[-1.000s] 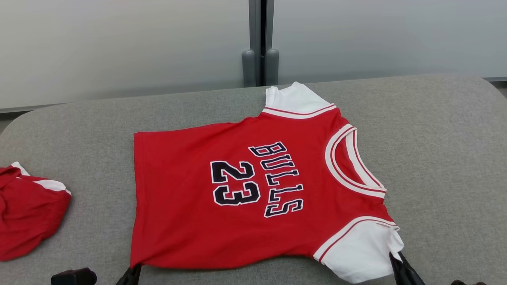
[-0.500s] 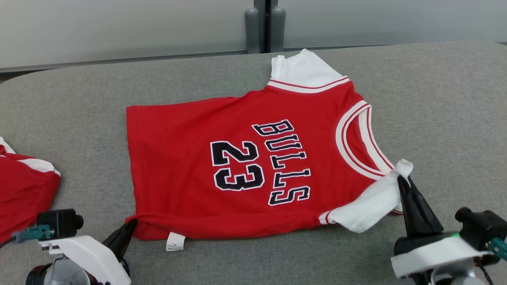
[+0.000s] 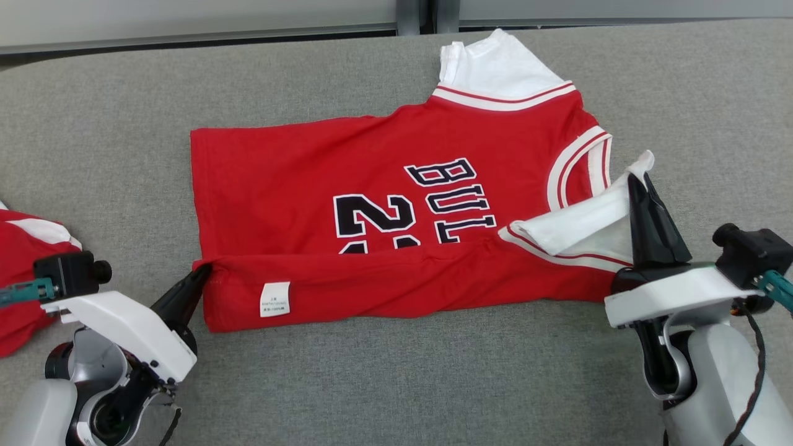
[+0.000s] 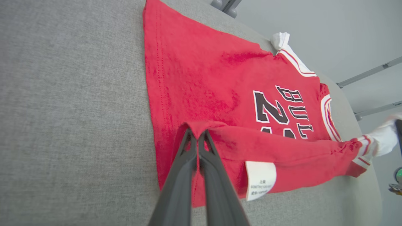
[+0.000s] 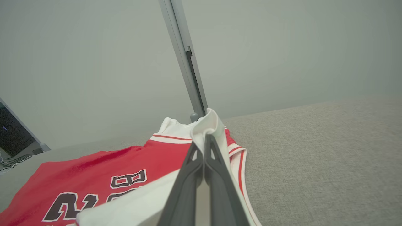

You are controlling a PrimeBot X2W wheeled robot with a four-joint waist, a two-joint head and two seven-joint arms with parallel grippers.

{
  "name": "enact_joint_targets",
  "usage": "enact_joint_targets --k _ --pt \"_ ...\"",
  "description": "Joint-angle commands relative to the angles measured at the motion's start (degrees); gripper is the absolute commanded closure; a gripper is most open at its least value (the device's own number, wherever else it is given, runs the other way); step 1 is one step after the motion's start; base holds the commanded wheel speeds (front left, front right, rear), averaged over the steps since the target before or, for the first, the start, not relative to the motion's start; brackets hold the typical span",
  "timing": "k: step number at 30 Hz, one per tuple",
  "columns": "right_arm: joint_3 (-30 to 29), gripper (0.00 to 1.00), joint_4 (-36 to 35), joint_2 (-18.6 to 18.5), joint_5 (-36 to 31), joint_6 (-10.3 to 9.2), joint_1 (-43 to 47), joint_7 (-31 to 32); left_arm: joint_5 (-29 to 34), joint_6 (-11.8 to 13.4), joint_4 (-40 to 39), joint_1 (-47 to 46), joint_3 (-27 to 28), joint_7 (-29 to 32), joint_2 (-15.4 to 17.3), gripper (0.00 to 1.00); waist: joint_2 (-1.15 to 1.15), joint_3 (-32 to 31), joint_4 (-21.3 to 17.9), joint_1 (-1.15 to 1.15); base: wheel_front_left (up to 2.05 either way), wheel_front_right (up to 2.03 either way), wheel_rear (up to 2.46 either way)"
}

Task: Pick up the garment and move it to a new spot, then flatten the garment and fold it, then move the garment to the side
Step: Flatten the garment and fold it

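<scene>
The garment [image 3: 297, 167] (near edge doubled over) was pinched at its hem corner by the left gripper [image 3: 203, 272] and at a white sleeve [image 3: 582, 224] by the right gripper [image 3: 638, 183].

The garment [image 3: 372, 186] lies in the middle of the table [image 3: 403, 384], collar right, near edge doubled over onto itself. The left gripper [image 3: 203, 274] is at its near-left corner, the right gripper [image 3: 638, 181] at its near sleeve. A 2nd garment [image 3: 21, 248] lies at the table's left edge.

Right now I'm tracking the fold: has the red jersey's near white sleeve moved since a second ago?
Yes: the white sleeve, in the right gripper, has gone away from the robot, up to the striped neckline.
</scene>
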Motion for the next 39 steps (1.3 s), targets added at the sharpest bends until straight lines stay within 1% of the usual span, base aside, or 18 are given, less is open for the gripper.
enact_joint_targets --k 1,2,3,4,5,6,9,13,17,19,21,25,29,32,35,39 --pt "0.68 1.0 1.4 0.02 0.07 -0.02 -1.66 -0.7 -0.36 -0.42 0.86 -1.79 0.4 -0.49 -0.19 1.0 0.0 0.96 0.3 0.0 0.0 0.0 0.0" --pt "1.01 1.0 2.49 0.07 0.1 -0.02 -2.59 -0.98 -0.34 -0.63 1.55 -2.32 0.35 -0.69 -0.3 1.0 0.0 1.4 0.41 0.0 0.0 0.0 0.0" --pt "1.24 0.59 3.61 0.11 0.08 -0.02 -3.48 -1.14 -0.35 -0.81 2.27 -2.91 0.52 -1.43 -0.62 1.0 0.0 1.81 0.46 0.0 0.0 0.0 0.0" --pt "1.3 0.29 4.94 0.08 -0.27 -0.02 -4.16 -1.12 -0.36 -1.05 2.96 -3.63 0.88 -2.44 -1.12 0.77 0.0 2.07 0.55 0.0 0.0 0.0 0.0" --pt "1.54 0.0 5.74 0.22 -0.48 -0.02 -4.88 -1.51 -0.18 -1.32 3.63 -4.21 0.81 -3.11 -1.39 0.22 0.0 2.42 0.61 0.0 0.0 0.0 0.0" --pt "1.88 0.0 6.42 0.28 -0.75 -0.02 -5.51 -2.02 -0.02 -1.98 4.29 -4.44 0.51 -3.97 -1.86 0.0 0.0 2.65 0.71 0.0 0.0 0.0 0.0" --pt "2.08 0.0 7.8 0.3 -2.44 -0.02 -6.09 -3.79 0.46 -2.91 5.84 -4.91 1.1 -8.01 -3.57 0.0 0.0 3.21 0.81 0.0 0.0 0.0 0.0" --pt "2.51 0.0 7.26 0.23 -4.99 -0.02 -5.55 -5.34 6.03 -3.06 6.11 -4.32 1.43 -17.94 -4.87 0.0 0.0 3.55 0.77 0.0 0.0 0.0 0.0" --pt "2.15 0.0 4.19 0.04 -7.85 -0.02 -3.2 -6.04 12.35 -1.65 5.98 -3.65 1.47 -28.96 -6.42 0.0 0.0 3.01 1.01 0.0 0.0 0.0 0.0" --pt "1.53 0.0 1.56 -0.2 -9.51 -0.02 -1.71 -6.12 15.52 -0.83 5.8 -3.26 1.11 -33.95 -7.09 0.0 0.0 2.4 1.08 0.0 0.0 0.0 0.0" --pt "0.58 0.0 -1.06 -0.11 -10.95 -0.02 0.58 -6.12 18.17 -0.31 5.7 -2.39 0.61 -37.43 -7.91 0.0 0.0 1.46 1.04 0.0 0.0 0.0 0.0" --pt "-0.24 0.0 -5.1 0.18 -12.83 -0.02 5.66 -6.1 23.98 0.53 4.59 -0.79 0.3 -40.1 -8.49 0.0 0.0 -0.33 0.85 0.0 0.0 0.0 0.0" --pt "-0.33 0.0 -7.67 0.49 -13.47 -0.02 10.36 -6.11 29.5 1.55 3.99 2.55 0.73 -40.42 -9.43 0.0 0.0 -2.11 0.22 0.0 0.0 0.0 0.0" --pt "-1.05 0.0 -8.75 1.01 -13.37 -0.02 13.29 -5.96 32.84 1.56 4.83 5.16 0.99 -40.44 -9.88 0.0 0.0 -3.42 -0.02 0.0 0.0 0.0 0.0" --pt "-1.42 0.0 -9.53 1.44 -13.13 -0.02 15.74 -5.57 34.84 1.08 6.96 7.04 0.74 -40.45 -10.47 0.0 0.0 -4.72 -0.15 0.0 0.0 0.0 0.0" --pt "-1.31 0.0 -10.02 1.76 -13.21 -0.02 17.34 -4.98 35.68 1.02 8.85 7.61 1.16 -40.47 -10.88 0.0 0.0 -5.59 -0.3 0.0 0.0 0.0 0.0"
